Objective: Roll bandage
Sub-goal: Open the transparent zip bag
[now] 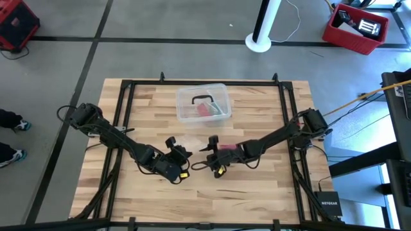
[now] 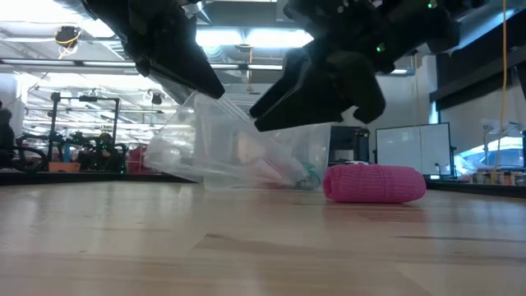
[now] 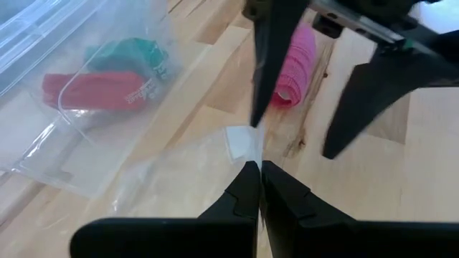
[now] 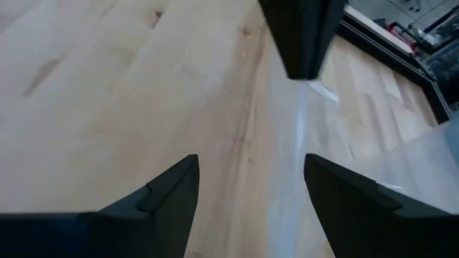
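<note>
The bandage is a small pink roll (image 1: 227,147) lying on its side on the table (image 2: 375,182), just beside my right arm; it also shows in the left wrist view (image 3: 297,61). My left gripper (image 1: 185,151) is shut on a crumpled clear plastic wrapper (image 3: 179,179) at the table's middle. My right gripper (image 1: 209,146) is open right across from it, one fingertip (image 3: 257,115) close to the wrapper's edge, and holds nothing (image 4: 251,193). My left gripper pinches the clear wrapper between its two fingertips at an edge by a small white label (image 3: 240,143). The fingers slant down toward the table. The wrapper slopes slack from the fingers (image 2: 218,123) down to the table. Whether my right gripper's fingertip touches the wrapper, I cannot tell.
A clear plastic box (image 1: 202,102) with red and green contents (image 3: 107,82) stands at the table's far middle, just behind the wrapper. A black frame (image 1: 125,96) runs around the table top. Bare wood lies toward the near edge (image 2: 246,247).
</note>
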